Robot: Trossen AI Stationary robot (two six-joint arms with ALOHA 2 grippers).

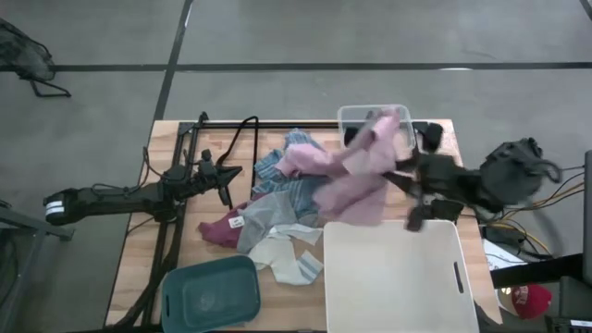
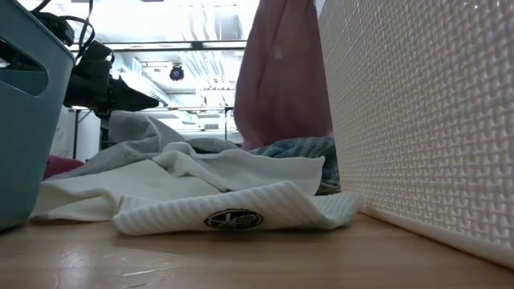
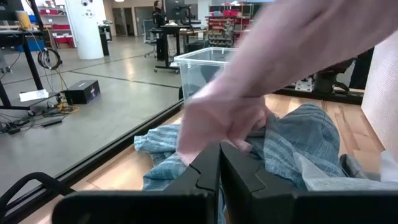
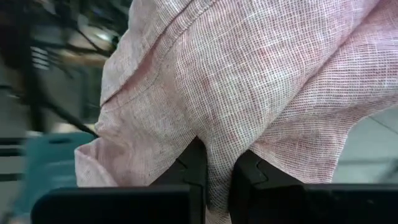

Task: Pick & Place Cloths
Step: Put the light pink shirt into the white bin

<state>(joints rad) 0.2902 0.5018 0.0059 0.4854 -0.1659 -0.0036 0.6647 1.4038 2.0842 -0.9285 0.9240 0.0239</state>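
Note:
My right gripper (image 1: 404, 176) is shut on a pink cloth (image 1: 356, 171), raised over the table between the clear bin (image 1: 350, 115) and the white bin (image 1: 398, 277). The cloth hangs wide in the low view (image 2: 281, 72). The other cloths lie in a pile on the table: blue-striped (image 1: 275, 166), maroon (image 1: 217, 228), grey (image 1: 268, 217) and white (image 1: 289, 256). My left gripper (image 1: 227, 176) is shut and empty, raised just left of the pile; its wrist view looks at the blue-striped cloth (image 3: 298, 143). My right gripper pinches a bunched part of the pink cloth (image 4: 217, 146) between its two fingers, coming from the table's right side. One layer or several, I cannot tell. Most of the cloth is lifted and hangs slack. Its left end (image 3: 217, 118) lies on the blue-striped cloth.
A teal bin (image 1: 211, 291) stands at the near left edge of the table and also shows in the low view (image 2: 24, 120). The white bin's textured wall (image 2: 418, 120) fills the low view's right. A black frame (image 1: 185, 139) runs along the table's far and left sides.

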